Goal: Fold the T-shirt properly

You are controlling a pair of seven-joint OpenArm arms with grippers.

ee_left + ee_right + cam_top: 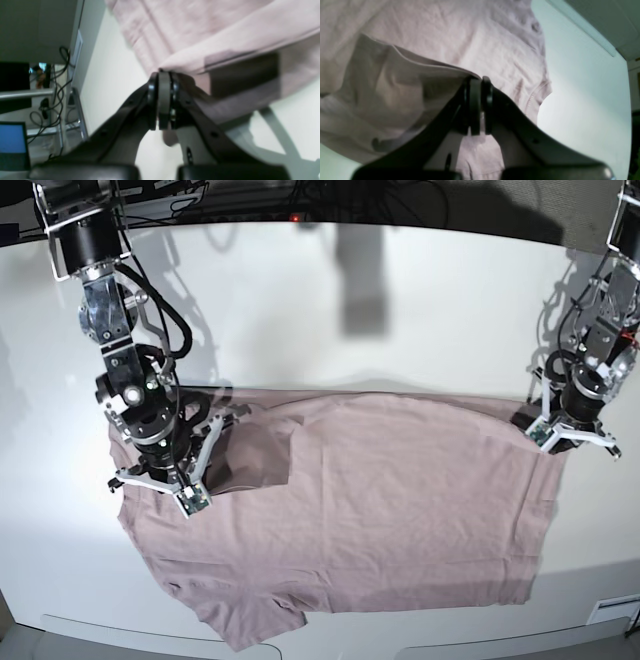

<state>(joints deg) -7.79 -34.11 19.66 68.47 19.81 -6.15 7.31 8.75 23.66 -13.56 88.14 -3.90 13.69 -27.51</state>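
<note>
**White table, pink shirt, two arms at its edges**

White and glossy, the table (330, 310) carries a plain dusty pink-mauve short-sleeved cotton T-shirt (400, 500), spread mostly flat across its near half, with one sleeve hanging toward the front edge in the base view. Both black robot arms stand over the cloth's far edge, well apart from each other.

On the base view's left, the right gripper (477, 105) has its jaws pressed together on a lifted fold of the T-shirt (425, 50); the wrist view shows the thin hem running into the closed pads, the raised flap casting a dark patch on the cloth below. A ribbed sleeve hem curls just beside the jaws against the bare table.

On the base view's right, the left gripper (162, 100) is likewise clamped on the shirt's (200, 32) edge, a strip of hem pinched between its black pads, with the cloth draped over and behind the fingers and a hard shadow falling across it.

Black cables (170, 330) loop along the arm on the left of the base view, close above the fabric. Beyond the table's edge, the left wrist view takes in a tangle of dark cords (57, 90), a metal rail (25, 93) and a blue-lit screen (12, 138). Grey shadows of the arms lie on the table near the far corners.
</note>
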